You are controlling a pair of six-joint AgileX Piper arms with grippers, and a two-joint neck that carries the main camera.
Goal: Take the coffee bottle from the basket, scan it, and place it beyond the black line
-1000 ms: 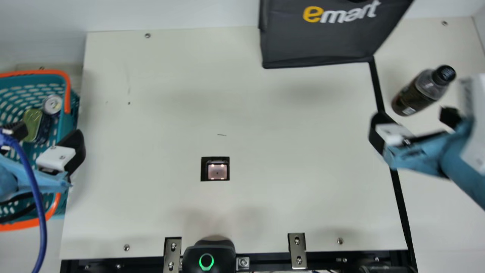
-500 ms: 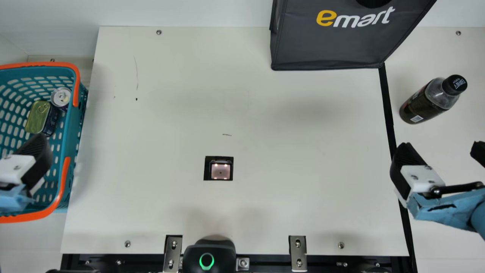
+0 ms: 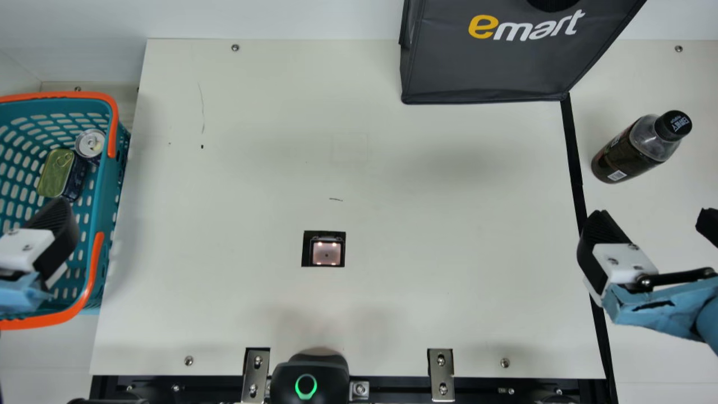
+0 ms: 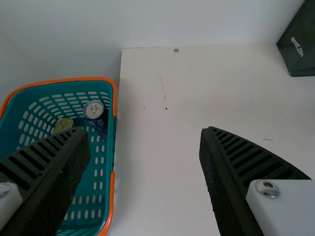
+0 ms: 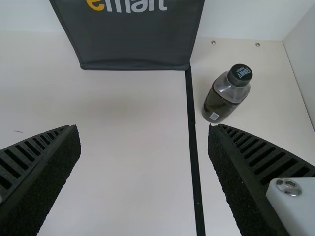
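1. Main view: the bottle (image 3: 639, 148) is standing ahead of the right claw (image 3: 650, 216), apart from its fingertips, beyond the line (image 3: 572, 146).
2. Its long axis is running upright, cap up; the right claw is hanging far nearer it than the left claw (image 4: 145, 132), which is hanging by the basket (image 3: 106, 196).
3. Both claws are gaping wide, gripping nothing.
4. Placing is looking finished, so the next move is probably calling for keeping the right claw still, away from the bottle; a successful scan is going unconfirmed.
5. The main view's edge is cutting into the right claw's outer finger; its inner finger is covering some line. Its height is proving hard to judge.
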